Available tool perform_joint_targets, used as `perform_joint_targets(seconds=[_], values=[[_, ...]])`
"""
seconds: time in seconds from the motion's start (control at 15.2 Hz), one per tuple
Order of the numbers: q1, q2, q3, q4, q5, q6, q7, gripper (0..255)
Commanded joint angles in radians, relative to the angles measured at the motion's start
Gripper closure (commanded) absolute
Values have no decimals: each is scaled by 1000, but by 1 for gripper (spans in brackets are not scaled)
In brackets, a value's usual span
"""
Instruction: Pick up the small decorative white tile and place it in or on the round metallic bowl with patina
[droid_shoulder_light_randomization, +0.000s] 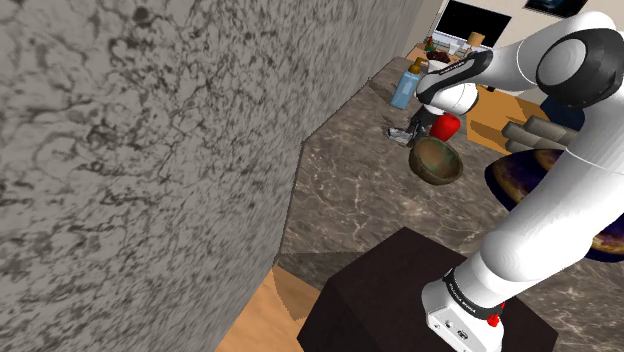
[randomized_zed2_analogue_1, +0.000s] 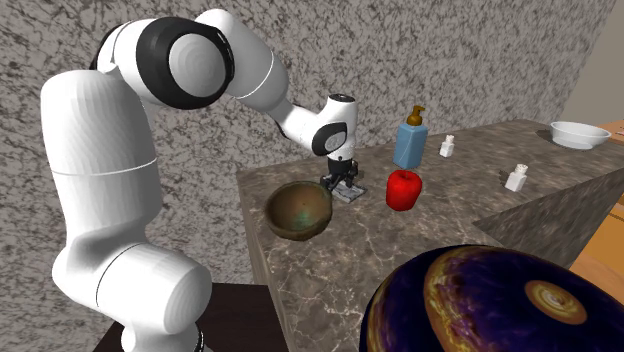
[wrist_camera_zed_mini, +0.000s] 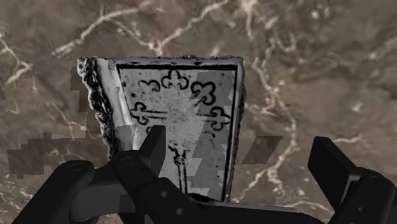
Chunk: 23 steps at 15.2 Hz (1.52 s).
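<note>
Fingers (wrist_camera_zed_mini: 156, 149) stand wide apart, holding nothing. The gripper (wrist_camera_zed_mini: 240, 139) hangs low over the pale tile (wrist_camera_zed_mini: 178, 108), which lies flat on the marble counter (wrist_camera_zed_mini: 305, 63) just beside the bowl (randomized_zed2_analogue_1: 298, 210). One finger looks to sit above the tile's face rather than outside its edge. Descending so, I'd guess it would press or skid the tile instead of straddling it. Counted: one tile, one bowl, one red fruit (randomized_zed2_analogue_1: 404, 189), one blue bottle (randomized_zed2_analogue_1: 411, 143), two small white shakers (randomized_zed2_analogue_1: 516, 178), one white dish (randomized_zed2_analogue_1: 580, 133).
</note>
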<state>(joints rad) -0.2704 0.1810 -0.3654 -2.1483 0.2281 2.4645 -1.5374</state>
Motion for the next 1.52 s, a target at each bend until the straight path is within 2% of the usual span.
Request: perform_joint_targets(seconds=[0.0,0.4,0.46,1.06,1.45], values=[[0,8,2,1,6,7,-2,0],[0,8,2,1,5,7,-2,0],[0,8,2,1,5,7,-2,255],[0,8,2,1,6,7,-2,255],[7,-43,-9,26,-36,-62,31,255]])
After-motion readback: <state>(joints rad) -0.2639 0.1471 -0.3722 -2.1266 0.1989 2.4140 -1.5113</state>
